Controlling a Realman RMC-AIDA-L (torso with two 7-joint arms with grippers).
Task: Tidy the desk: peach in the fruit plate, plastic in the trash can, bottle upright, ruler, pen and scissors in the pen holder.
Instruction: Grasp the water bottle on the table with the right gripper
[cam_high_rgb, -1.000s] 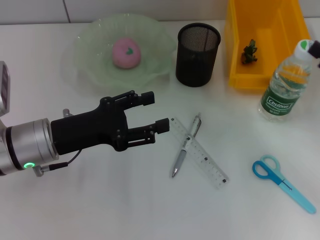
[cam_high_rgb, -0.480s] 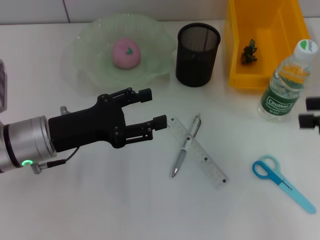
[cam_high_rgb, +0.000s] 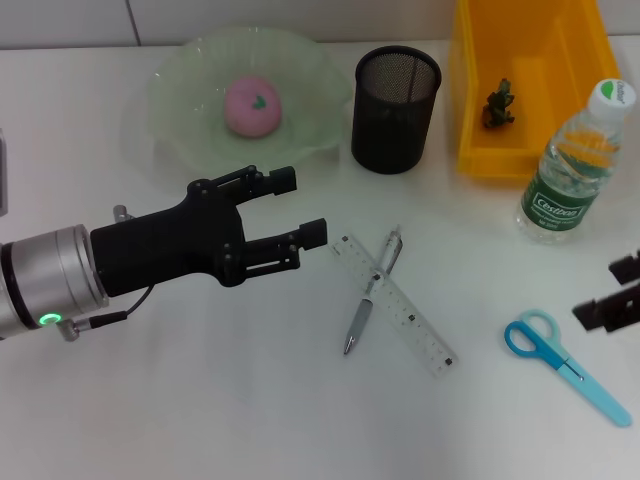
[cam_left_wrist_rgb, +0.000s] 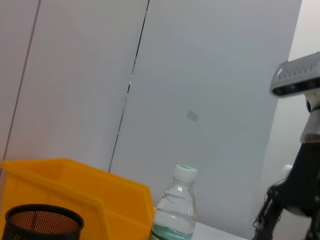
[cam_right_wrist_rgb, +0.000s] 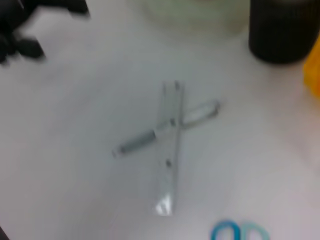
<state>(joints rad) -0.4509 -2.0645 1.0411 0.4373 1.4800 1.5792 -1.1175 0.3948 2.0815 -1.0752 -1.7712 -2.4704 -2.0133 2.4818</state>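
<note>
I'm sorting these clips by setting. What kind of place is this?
Probably a staged desk in a lab or office: a white tabletop against a plain panelled wall, with a mesh pen holder, a ruler, scissors and a yellow bin.

- White desk (cam_high_rgb: 200, 400) carries everything.
- Green plate (cam_high_rgb: 180, 110) and black mesh pen holder (cam_high_rgb: 395, 100) at the back.
- Yellow bin (cam_high_rgb: 470, 90) beside upright bottle (cam_high_rgb: 570, 170).
- Pen (cam_high_rgb: 370, 295) crossing clear ruler (cam_high_rgb: 400, 320).
- Blue scissors (cam_high_rgb: 565, 365).

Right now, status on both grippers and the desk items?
Left gripper open, empty, beside ruler. Right gripper at desk edge near scissors. Pen crosses ruler. Pen holder empty; nothing blocking.
</note>
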